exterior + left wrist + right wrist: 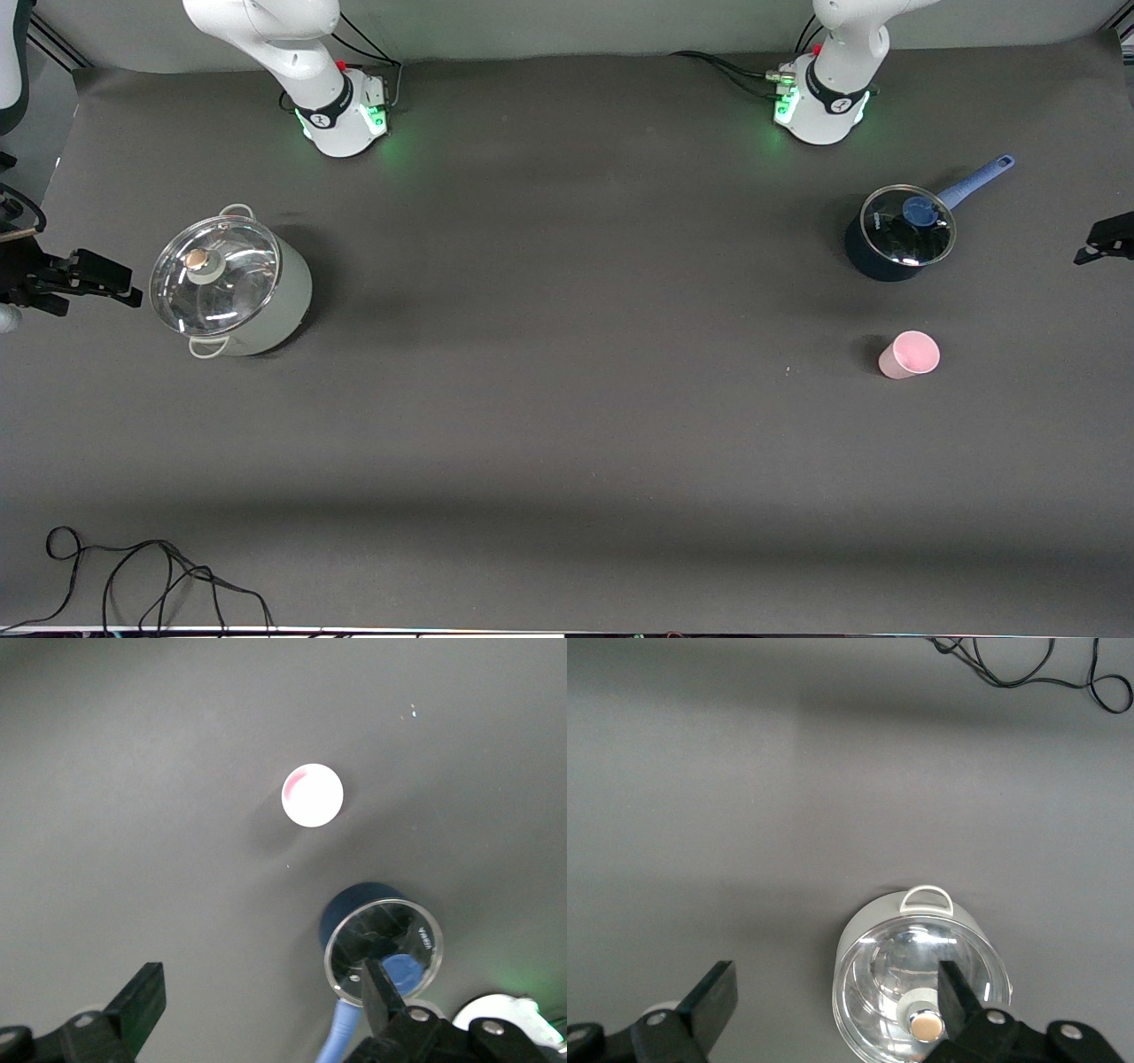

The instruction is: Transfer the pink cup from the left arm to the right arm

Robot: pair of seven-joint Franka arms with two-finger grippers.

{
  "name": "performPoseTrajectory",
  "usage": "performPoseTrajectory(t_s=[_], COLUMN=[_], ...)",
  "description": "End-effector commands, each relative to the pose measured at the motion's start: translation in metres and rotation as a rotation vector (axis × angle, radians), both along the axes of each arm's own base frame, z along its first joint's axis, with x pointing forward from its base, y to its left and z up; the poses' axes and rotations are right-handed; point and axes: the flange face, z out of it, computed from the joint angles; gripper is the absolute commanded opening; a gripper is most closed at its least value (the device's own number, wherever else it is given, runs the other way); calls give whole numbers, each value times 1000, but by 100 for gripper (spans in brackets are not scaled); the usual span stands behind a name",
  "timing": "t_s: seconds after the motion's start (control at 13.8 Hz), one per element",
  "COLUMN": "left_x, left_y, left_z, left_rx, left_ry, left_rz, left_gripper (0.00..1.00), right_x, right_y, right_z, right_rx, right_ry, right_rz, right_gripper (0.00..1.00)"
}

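A dark grey mat (567,425) is covering the whole table, running up to a pale wall at the robots' end, and a loose black cable (151,576) is lying on it in the corner nearest the front camera, toward the right arm's end. Two pots are sitting on the mat. The larger is a pale green pot (232,282) with a glass lid and two loop handles, toward the right arm's end; the smaller is a dark blue saucepan (899,232) with a glass lid and a long blue handle, toward the left arm's end. One pink cup (910,354) is standing upright near the saucepan, a little nearer to the front camera, its long axis vertical and its mouth facing up, touched by nothing. The left gripper (266,1001) is hanging high over the mat near the cup and saucepan, jaws spread wide and empty. The right gripper (837,1001) is waiting over the green pot, likewise spread and empty.
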Motion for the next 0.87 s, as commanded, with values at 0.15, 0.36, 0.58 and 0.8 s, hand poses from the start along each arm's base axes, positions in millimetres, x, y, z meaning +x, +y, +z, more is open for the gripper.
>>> performPoseTrajectory(t_s=[0.15,0.36,0.58,0.8], left_x=[3,-1,-11,-23], left_y=[69,109,149,176], left_z=[-47,-87,-145,-215], left_rx=[-216,-323,-500,-656], left_ry=[-91,-150,-256,-389], left_rz=[-176,-272,-364,-469], left_gripper=[99,98,98,98], right_x=[-4,-4,-8,-9], right_y=[0,-1,-5,-9], right_z=[7,9,15,17], right_rx=[-11,-12,-10,-8], right_ry=[-6,-17,-28,-29], right_rz=[4,2,-6,-14], right_gripper=[100,100,100,100])
